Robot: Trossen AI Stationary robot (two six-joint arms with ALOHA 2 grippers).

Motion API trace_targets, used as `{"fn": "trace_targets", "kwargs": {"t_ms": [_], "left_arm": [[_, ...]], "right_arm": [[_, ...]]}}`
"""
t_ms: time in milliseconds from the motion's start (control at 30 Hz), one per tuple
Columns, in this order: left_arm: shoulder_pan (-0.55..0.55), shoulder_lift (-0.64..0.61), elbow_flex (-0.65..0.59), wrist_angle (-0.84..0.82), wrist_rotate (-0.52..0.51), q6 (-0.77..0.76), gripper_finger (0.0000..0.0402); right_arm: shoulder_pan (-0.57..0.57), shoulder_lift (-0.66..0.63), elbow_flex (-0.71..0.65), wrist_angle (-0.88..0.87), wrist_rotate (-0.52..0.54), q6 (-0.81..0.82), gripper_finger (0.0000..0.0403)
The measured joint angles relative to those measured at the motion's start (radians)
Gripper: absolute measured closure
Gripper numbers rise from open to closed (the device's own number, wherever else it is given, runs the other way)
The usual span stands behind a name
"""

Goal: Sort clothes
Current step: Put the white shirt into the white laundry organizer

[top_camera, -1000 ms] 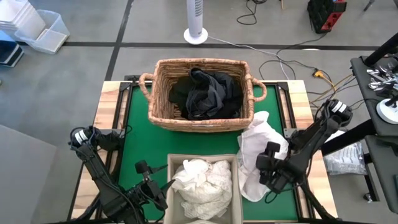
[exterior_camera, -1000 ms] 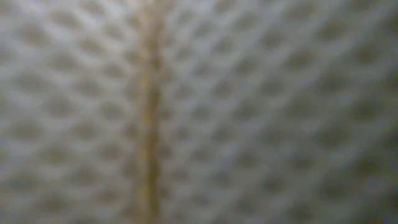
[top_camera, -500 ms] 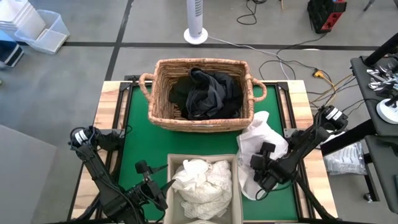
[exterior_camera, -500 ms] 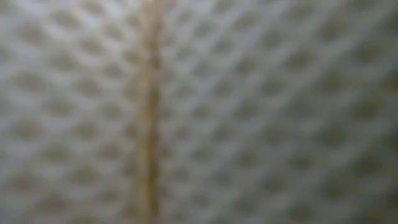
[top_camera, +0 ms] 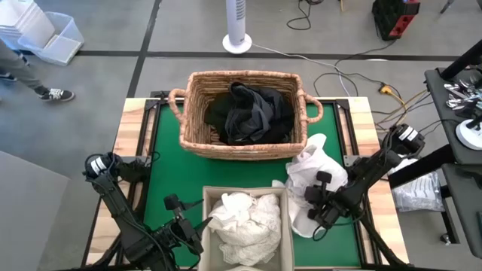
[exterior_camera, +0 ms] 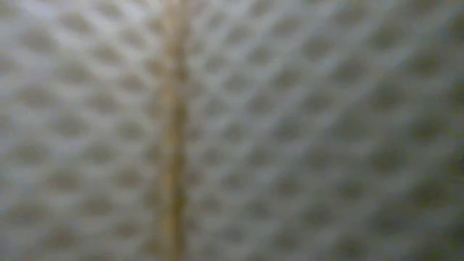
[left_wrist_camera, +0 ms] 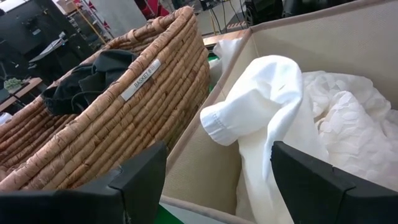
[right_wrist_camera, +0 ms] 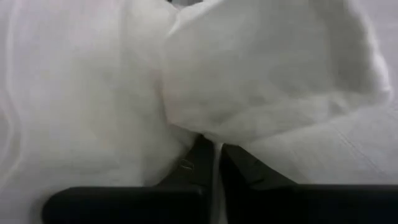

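Right hand (top_camera: 315,213) is pinched shut on a fold of the loose white garment (top_camera: 312,169) near the worktop's right edge, which looks soft, light and droopy, while the open left hand (top_camera: 197,226) waits.

I counted two containers on the green mat (top_camera: 162,162): one wicker basket (top_camera: 197,132) at 12 o'clock and one beige fabric bin (top_camera: 208,197) at 6 o'clock. I counted one heap of dark clothes (top_camera: 248,113) in the basket; how many garments it held, I could not tell. I counted one pile of white clothes (top_camera: 245,218) in the bin, and one loose white garment (top_camera: 312,169) at 4 o'clock. I counted two arms, one per side, and one standing fan (top_camera: 236,26) at 12 o'clock.
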Motion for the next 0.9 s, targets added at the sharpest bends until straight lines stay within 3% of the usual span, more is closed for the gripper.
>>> {"fn": "trace_targets", "kwargs": {"t_ms": [233, 467, 900], "left_arm": [[0.0, 0.0, 0.0, 0.011, 0.0, 0.0, 0.0137], [0.0, 0.0, 0.0, 0.031, 0.001, 0.0, 0.0137], [0.0, 0.0, 0.0, 0.053, 0.002, 0.0, 0.0137]], "right_arm": [[0.03, -0.165, 0.033, -0.021, 0.064, -0.066, 0.0393], [0.06, -0.337, 0.07, -0.023, 0.198, -0.141, 0.0394], [0.148, -0.453, 0.108, 0.135, 0.461, -0.347, 0.0394]]}}
